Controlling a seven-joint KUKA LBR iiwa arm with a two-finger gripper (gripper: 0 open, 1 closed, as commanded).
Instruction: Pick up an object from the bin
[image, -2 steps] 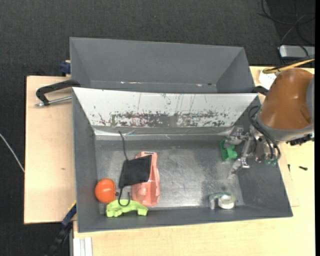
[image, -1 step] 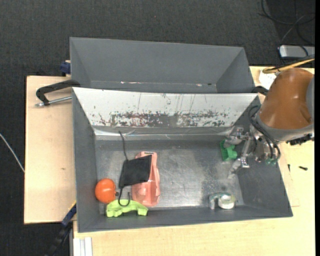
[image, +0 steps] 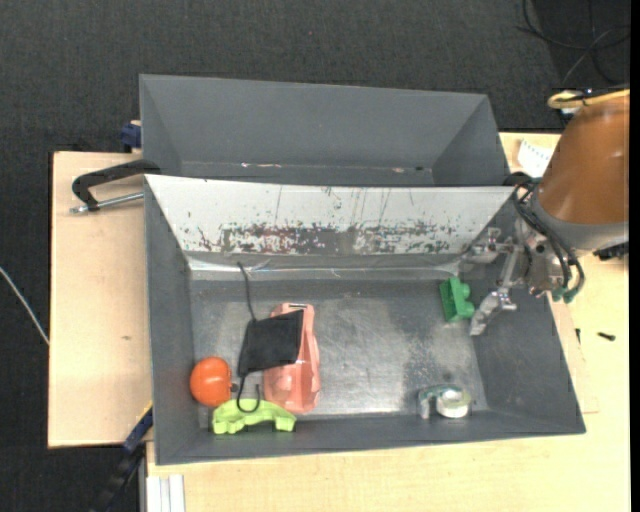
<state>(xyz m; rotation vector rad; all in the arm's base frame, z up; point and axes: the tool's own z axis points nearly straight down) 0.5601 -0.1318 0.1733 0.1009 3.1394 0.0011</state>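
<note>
The grey bin (image: 370, 350) holds an orange ball (image: 210, 381), black pouch (image: 270, 342) on a pink item (image: 306, 376), lime piece (image: 252, 418) and, at the right wall, a green block (image: 457, 300), long axis far-to-near, just beside the hand (image: 490, 285), whose opening cannot be told

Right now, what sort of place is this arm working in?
Probably a lab test cell for bin picking: a grey metal bin holds a few unrelated loose things, such as an orange ball and a green block, and the robot's gripper hangs beside that block.
</note>
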